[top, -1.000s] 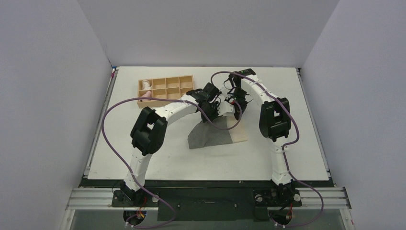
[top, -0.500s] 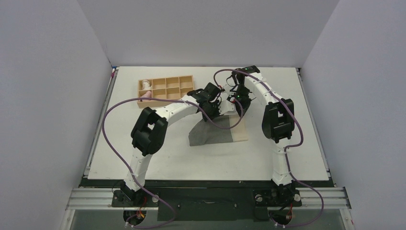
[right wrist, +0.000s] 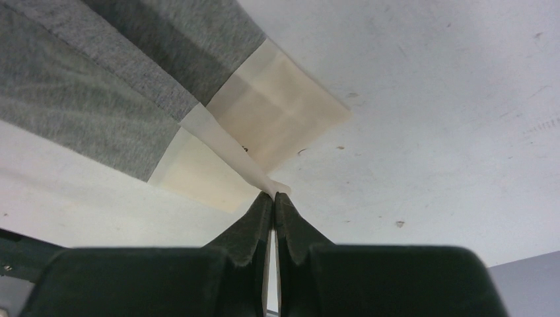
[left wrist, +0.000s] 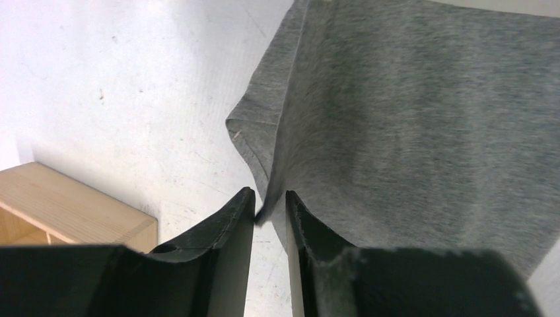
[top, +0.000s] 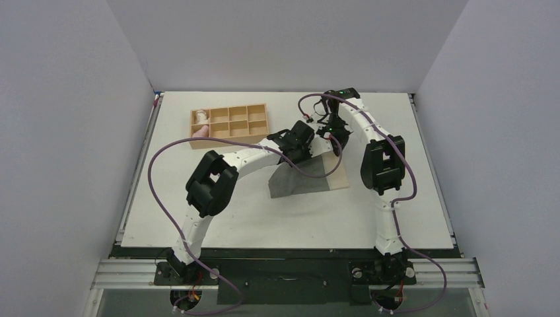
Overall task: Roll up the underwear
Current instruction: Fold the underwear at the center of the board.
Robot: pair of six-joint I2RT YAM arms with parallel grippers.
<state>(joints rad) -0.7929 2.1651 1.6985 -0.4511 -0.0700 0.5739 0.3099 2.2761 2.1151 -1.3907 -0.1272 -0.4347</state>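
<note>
The underwear (top: 298,179), dark grey with a pale beige strip (top: 337,177) along its right edge, lies partly lifted at the table's middle. My left gripper (top: 302,148) is opening at its left grey edge; in the left wrist view the fabric (left wrist: 422,105) runs down between the narrow-set fingertips (left wrist: 245,206). My right gripper (top: 332,140) is shut on the middle of the beige strip's outer edge, with the grey fabric (right wrist: 99,86) hanging away to the left. Both edges are raised above the table.
A wooden compartment tray (top: 243,122) stands at the back left, with a pink cloth roll (top: 200,130) and a white cloth roll (top: 200,117) in its left cells. Its corner shows in the left wrist view (left wrist: 66,205). White walls enclose the table.
</note>
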